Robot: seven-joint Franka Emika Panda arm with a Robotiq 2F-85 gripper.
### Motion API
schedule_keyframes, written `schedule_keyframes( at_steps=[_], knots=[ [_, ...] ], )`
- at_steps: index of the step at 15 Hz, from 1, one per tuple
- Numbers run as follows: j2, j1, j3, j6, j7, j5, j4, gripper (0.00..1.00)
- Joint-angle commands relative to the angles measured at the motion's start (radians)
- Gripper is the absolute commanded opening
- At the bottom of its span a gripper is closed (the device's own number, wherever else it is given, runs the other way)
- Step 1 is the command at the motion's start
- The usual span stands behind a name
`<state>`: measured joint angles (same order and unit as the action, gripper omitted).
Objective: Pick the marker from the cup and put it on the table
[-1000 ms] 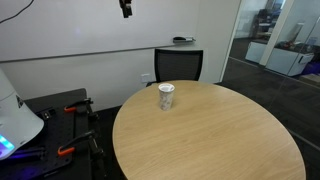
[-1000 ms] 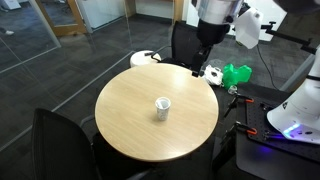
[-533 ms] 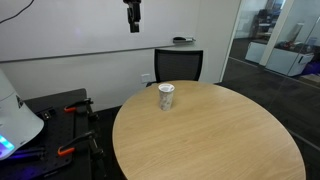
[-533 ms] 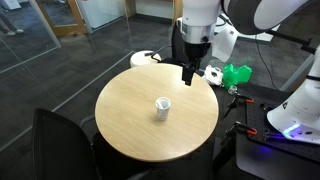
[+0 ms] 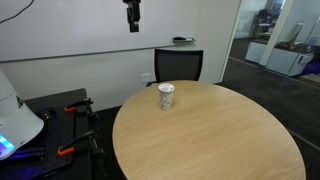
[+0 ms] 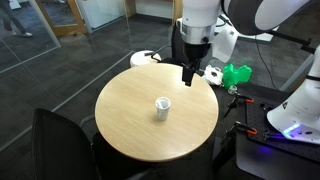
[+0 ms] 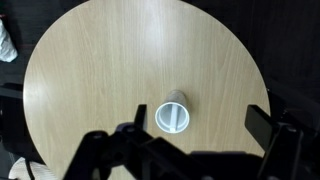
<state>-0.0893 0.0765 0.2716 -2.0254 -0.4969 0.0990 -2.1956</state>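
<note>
While the gripper (image 6: 187, 74) hangs high, the cup (image 6: 161, 106) stands below.

The table (image 5: 215, 140) had a light tan wood grain, its streaks running top to bottom in the wrist view. The cup (image 5: 166, 96) was whitish with faint grey markings on its side, and plain white inside. The gripper (image 6: 187, 73) was black below a white arm (image 6: 198, 15). At upper middle of an exterior view the chair (image 5: 178, 66) was black. At lower left the cart (image 5: 55, 105) was black with orange handles (image 5: 68, 110). The object (image 6: 237, 74) at the right edge was bright green.
</note>
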Motion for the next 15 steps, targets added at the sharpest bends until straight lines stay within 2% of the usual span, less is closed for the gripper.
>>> schedule_keyframes(
  at_steps=[1, 3, 5, 8, 15],
  knots=[
    [0.031, 0.027, -0.035, -0.022, -0.001, 0.003, 0.020, 1.00],
    [0.068, 0.025, -0.042, -0.055, -0.037, 0.052, 0.039, 1.00],
    [0.097, 0.023, -0.060, -0.130, -0.007, 0.092, 0.039, 1.00],
    [0.156, 0.026, -0.090, -0.158, 0.008, 0.047, 0.048, 1.00],
    [0.276, 0.045, -0.127, -0.190, -0.006, 0.039, 0.071, 1.00]
  ],
)
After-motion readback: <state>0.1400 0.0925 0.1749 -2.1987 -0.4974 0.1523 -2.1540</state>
